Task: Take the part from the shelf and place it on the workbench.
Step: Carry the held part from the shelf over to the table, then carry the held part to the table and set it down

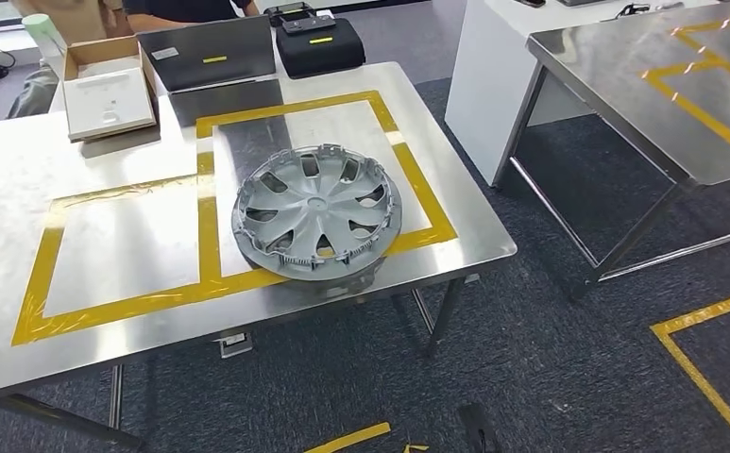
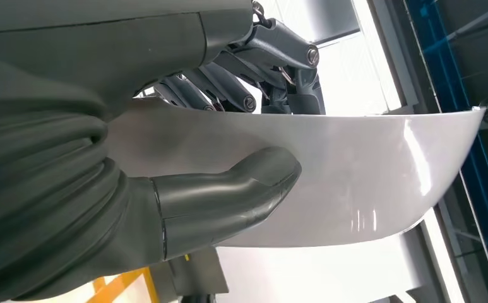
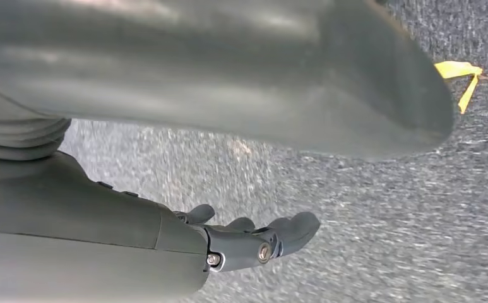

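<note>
Steel surface (image 1: 21, 170) taped yellow already bears wheel-cover parts (image 1: 315, 209); left robot hand (image 2: 228, 126) pinches another silver part (image 2: 355, 183), right robot hand (image 3: 254, 243) hangs loosely curled, empty; that thin-edge grip may slip

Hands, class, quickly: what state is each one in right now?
Left hand: holds a curved silver-white part, thumb on one face, fingers on the other.
Right hand: holds nothing, fingers loosely curled above the carpet.
</note>
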### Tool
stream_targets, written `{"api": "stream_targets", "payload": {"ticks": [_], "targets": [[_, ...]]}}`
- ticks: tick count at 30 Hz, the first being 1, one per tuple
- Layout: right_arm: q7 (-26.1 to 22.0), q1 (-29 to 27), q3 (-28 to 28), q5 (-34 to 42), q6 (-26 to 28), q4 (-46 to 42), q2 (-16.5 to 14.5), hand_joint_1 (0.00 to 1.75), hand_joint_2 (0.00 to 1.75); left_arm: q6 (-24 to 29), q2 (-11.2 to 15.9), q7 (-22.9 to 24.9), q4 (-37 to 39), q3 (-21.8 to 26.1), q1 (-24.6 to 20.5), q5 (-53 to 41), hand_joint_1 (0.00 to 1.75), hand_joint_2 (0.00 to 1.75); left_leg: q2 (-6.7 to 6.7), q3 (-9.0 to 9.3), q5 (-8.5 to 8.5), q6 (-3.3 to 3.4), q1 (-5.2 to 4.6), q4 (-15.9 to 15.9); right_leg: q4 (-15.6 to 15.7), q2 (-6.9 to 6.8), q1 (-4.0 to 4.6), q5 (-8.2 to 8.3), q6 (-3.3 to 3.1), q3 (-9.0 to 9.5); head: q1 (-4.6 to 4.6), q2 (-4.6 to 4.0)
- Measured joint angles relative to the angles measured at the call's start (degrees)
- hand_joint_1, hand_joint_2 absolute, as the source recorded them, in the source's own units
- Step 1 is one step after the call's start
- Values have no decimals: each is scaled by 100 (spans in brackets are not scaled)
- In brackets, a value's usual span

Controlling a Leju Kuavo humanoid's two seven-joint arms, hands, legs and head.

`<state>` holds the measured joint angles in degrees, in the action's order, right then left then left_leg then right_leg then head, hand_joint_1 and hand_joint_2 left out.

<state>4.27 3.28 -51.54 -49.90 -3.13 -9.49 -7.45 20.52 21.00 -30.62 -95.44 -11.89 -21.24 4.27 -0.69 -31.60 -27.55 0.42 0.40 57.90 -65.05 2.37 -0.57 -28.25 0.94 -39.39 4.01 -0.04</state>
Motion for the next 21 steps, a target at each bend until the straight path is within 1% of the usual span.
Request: {"api": "stream_targets", "payload": {"ticks": [1,2,3,4,5,6,7,8,9,10,11,13,15,16,18,19,21], "targets": [[-1,9,0,-1,-2,0,1,0,0,0,-3,9,7,-1,2,3,175,175,75,2,-5,19,-5,2,-351,-120,1,-178,20,-174,11,0],[-4,14,0,-2,-4,0,2,0,0,-1,-5,16,18,-2,4,7,175,175,138,0,-14,22,-8,12,-693,-162,-8,-315,39,-342,11,0],[-11,11,-1,-3,-3,0,5,0,0,-1,-7,26,30,-5,9,10,175,175,194,0,-25,20,-8,23,-898,-176,-18,-359,56,-440,11,0],[-21,4,-1,-2,-1,0,10,0,0,-2,-8,44,43,-8,12,7,175,175,238,0,-37,12,-6,36,-906,-186,-27,-305,71,-435,12,0],[-35,-5,-2,1,2,0,16,0,0,-2,-8,80,62,-11,13,-8,175,175,276,0,-53,-5,-1,55,-682,-201,-39,-160,83,-307,12,0],[-49,-12,-3,4,4,0,24,0,0,-5,-8,133,93,-14,8,-31,175,175,316,1,-73,-22,4,80,-301,-226,-50,10,89,-91,13,0],[-62,-12,-3,7,3,0,28,0,0,-14,-6,187,138,-15,0,-56,175,175,344,-4,-95,-46,-2,105,45,-252,-48,127,77,106,12,0],[-75,-9,-4,9,1,0,31,0,0,-28,-3,233,194,-15,-10,-75,175,175,364,-8,-120,-74,-10,131,314,-269,-46,201,46,256,10,0],[-86,-7,-5,10,-2,0,32,0,0,-51,2,263,254,-16,-24,-87,175,175,374,-9,-138,-100,-22,147,449,-278,-41,218,9,327,9,0],[-92,-7,-7,11,-6,0,31,0,0,-79,8,289,313,-16,-42,-94,175,175,375,-12,-151,-91,-35,152,466,-277,-34,212,-25,329,6,0],[-96,-9,-9,10,-8,0,31,0,0,-121,16,338,381,-16,-73,-108,175,175,371,-8,-154,-70,-39,152,485,-274,-36,226,-46,332,5,0],[-96,-10,-11,-3,-22,0,31,0,0,-285,46,522,646,-16,-207,-167,175,175,365,0,-140,-27,-43,125,495,-278,-32,234,-57,334,5,0],[-97,-3,-13,-37,-44,0,31,0,0,-482,103,658,1195,-17,-487,-337,175,175,361,12,-115,-69,-43,89,494,-282,-29,233,-80,332,6,0],[-96,0,-13,-64,-59,0,31,0,0,-501,132,655,1621,-26,-709,-548,175,175,358,18,-103,-93,-43,75,494,-284,-28,236,-92,327,6,0],[-90,8,-13,-118,-79,0,31,0,0,-286,153,637,2795,-98,-1362,-1284,175,175,354,17,-77,-141,-40,58,491,-288,-24,247,-117,314,6,0],[-85,18,-13,-140,-83,0,31,0,0,-105,139,698,3486,-174,-1742,-1740,175,175,352,14,-63,-162,-39,54,490,-290,-22,256,-130,307,6,0],[-74,38,-13,-152,-78,0,31,0,0,218,57,970,4745,-384,-2419,-2511,175,175,353,9,-48,-189,-39,50,489,-288,-21,270,-148,299,5,0]]}}
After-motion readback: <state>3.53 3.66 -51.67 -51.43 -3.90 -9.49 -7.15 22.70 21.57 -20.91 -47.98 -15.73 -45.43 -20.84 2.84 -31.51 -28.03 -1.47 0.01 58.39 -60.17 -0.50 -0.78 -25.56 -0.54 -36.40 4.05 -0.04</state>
